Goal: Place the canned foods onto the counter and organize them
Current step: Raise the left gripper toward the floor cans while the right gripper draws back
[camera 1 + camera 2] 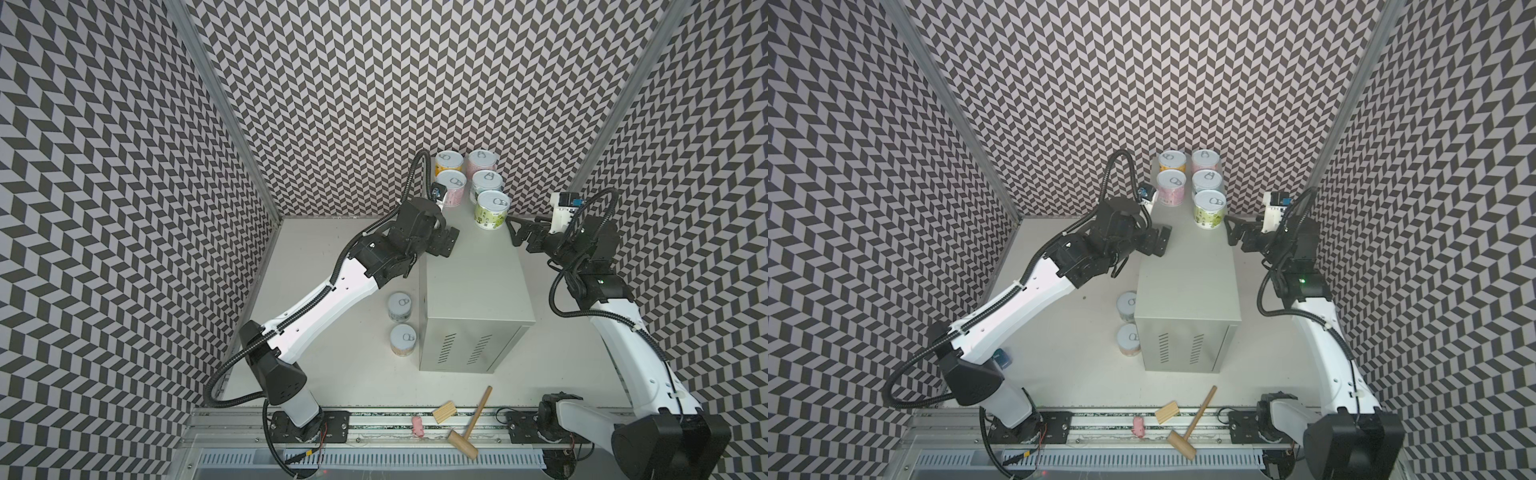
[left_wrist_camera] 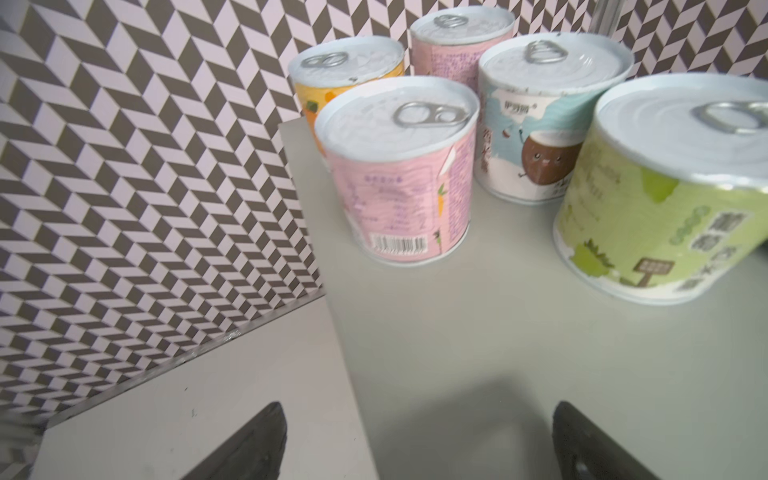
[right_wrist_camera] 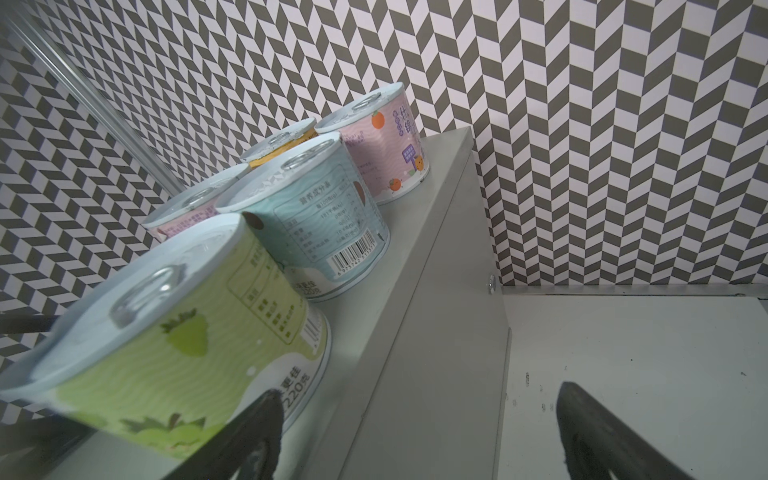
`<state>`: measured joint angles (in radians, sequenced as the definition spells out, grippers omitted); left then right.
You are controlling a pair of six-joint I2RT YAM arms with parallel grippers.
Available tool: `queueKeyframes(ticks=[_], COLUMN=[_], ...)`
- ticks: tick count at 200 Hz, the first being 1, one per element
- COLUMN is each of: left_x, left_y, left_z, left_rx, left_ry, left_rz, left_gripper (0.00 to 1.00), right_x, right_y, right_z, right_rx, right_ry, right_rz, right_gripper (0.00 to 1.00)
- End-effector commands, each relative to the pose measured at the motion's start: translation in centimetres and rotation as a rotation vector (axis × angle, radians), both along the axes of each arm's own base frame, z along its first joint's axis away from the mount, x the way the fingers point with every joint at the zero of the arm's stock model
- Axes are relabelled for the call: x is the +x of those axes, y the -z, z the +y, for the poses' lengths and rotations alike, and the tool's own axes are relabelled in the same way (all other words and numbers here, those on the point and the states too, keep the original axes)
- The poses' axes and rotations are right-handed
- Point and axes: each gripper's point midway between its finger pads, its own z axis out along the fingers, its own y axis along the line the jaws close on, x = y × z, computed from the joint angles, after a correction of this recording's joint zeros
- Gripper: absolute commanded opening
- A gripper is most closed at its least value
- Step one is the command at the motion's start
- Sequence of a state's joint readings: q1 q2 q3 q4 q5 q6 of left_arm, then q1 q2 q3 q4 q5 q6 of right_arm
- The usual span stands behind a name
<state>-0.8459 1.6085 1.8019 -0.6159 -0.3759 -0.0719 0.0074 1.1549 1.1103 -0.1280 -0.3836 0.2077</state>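
The counter is a tall pale grey cabinet mid-table. On its far end stand several cans: yellow, pink, a second pink, light blue and green. Two more cans stand on the table to the left of the counter. My left gripper hangs open over the counter's left edge, nothing in it. My right gripper is open at the right edge, one finger just beside the green can.
A wooden mallet, a wooden block and a small pink thing lie near the front rail. A small blue thing sits under the left arm. Patterned walls close in the back and both sides.
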Motion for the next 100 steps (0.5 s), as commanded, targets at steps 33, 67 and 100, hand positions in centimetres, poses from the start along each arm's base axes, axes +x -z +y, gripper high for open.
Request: queueKeyframes(ticks=[33,67,100], left_x=[-1.4,-2.0,-2.5], left_y=[-2.3,-2.3,-1.1], left_z=[6.4,10.5,13.3], left_rx=[-0.056,-0.107,-0.172], left_ry=[-0.124,-0.181,-0.177], left_rz=[-0.05,-0.024,0.034], left_gripper=[1.0,1.0,1.0], right_x=[-1.9,-4.4,-7.6], right_y=[-2.3,-4.5,-7.2], right_z=[-1.8,-2.5,-1.8], right_rx=[-0.009,-0.036,-0.081], right_ry=[0.12,0.171,0.168], right_rz=[-0.024,-0.034,-0.067], right_gripper=[0.99,0.99,0.99])
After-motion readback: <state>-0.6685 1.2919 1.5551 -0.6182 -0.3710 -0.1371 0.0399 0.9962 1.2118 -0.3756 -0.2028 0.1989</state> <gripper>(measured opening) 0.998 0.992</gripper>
